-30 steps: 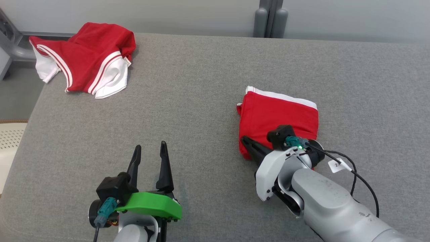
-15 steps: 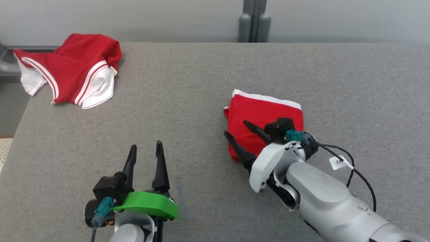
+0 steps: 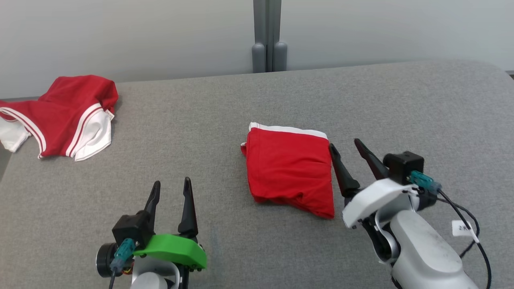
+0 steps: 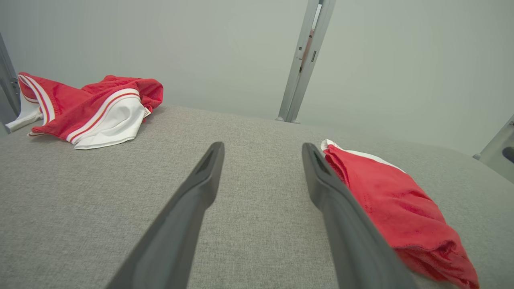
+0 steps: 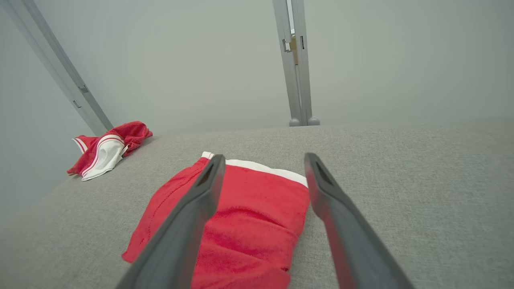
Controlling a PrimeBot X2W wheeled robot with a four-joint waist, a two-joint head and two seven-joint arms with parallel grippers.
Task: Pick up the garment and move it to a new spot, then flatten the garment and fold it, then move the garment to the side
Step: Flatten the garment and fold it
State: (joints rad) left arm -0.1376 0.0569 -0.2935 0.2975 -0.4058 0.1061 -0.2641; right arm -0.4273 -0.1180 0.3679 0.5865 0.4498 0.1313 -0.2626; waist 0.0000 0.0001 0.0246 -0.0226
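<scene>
Left gripper (image 3: pixel 172 182) sat lower left, fingers spread and empty, below a second, crumpled garment (image 3: pixel 68 112) at upper left. Folded garment (image 3: pixel 289 170) lay mid-frame on the grey surface (image 3: pixel 200 120). Right gripper (image 3: pixel 344 143) was just right of it, fingers spread, holding nothing. Risk: pinching only the top layer, or dragging, would likely undo the fold.

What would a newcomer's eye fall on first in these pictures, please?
A folded red garment lies centred on the table, the open right gripper close on its right. A crumpled red-and-white garment sits at the far left corner; the open left gripper is at the near left.
</scene>
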